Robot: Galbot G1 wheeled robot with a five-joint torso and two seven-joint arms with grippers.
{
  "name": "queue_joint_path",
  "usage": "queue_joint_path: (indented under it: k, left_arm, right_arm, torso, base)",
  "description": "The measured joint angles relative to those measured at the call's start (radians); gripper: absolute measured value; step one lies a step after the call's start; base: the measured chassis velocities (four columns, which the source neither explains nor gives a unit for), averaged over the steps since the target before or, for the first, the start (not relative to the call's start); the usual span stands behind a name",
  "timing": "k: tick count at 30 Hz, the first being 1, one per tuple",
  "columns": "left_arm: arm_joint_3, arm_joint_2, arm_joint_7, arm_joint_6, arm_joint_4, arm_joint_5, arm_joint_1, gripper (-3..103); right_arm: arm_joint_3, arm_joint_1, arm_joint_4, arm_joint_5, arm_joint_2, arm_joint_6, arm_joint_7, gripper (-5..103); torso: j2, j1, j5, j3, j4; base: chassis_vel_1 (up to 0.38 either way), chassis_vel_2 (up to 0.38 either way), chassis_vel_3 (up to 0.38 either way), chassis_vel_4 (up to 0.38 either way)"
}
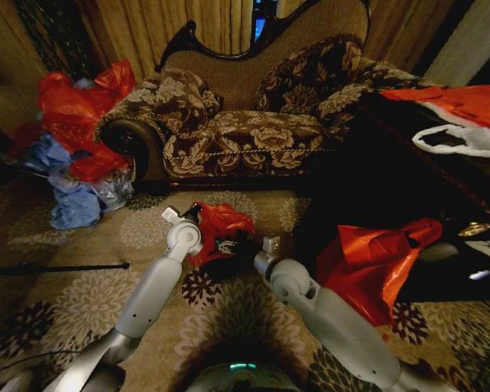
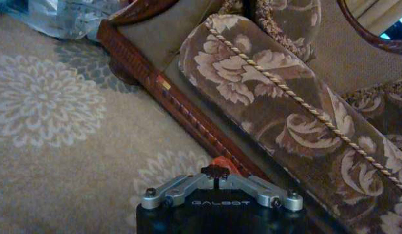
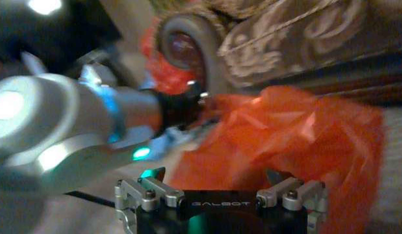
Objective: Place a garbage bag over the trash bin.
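Red garbage bag (image 1: 220, 224); brown floral sofa (image 1: 253, 139); beige flowered carpet (image 1: 90, 286).

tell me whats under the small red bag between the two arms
A dark rounded shape, likely the trash bin, shows below the garbage bag. The bag hides its rim and opening.

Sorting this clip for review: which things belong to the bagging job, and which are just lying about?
Job: red garbage bag; black trash bin under it; left pincer; right pincer.

Lying about: sofa; heap of bags; larger orange bag.
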Motion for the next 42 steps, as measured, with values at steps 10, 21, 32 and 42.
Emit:
queue_joint_path:
  k: [10,21,32,42]
  left_arm:
    - [-0.012,0.0,0.0,-0.002,-0.001,0.003,0.001,0]
    - [-0.01,0.01,-0.005,-0.003,-0.025,0.012,0.029,0]
    - [-0.014,0.006,-0.013,-0.007,-0.027,0.025,0.037,0]
    - [-0.029,0.004,-0.012,-0.01,-0.02,0.03,0.038,0]
  right_arm:
    - [0.125,-0.123,0.14,-0.028,-0.121,-0.007,-0.089,100]
    - [0.194,0.017,0.037,-0.053,-0.071,-0.01,-0.014,83]
    - [0.056,0.186,-0.328,-0.053,0.095,-0.02,-0.025,39]
    - [-0.003,0.248,-0.558,-0.143,0.244,0.024,-0.056,7]
  torso:
    - [0.0,0.0,0.0,0.0,-0.0004]
    - [0.0,0.0,-0.0004,0.0,-0.0002]
    - [0.0,0.0,-0.0005,0.0,-0.0003]
    - [0.0,0.0,-0.0004,0.0,-0.0001]
  base:
    - [0.0,0.0,0.0,0.0]
    - [0.0,0.0,0.0,0.0]
    - [0.0,0.0,0.0,0.0]
    - [0.0,0.0,0.0,0.0]
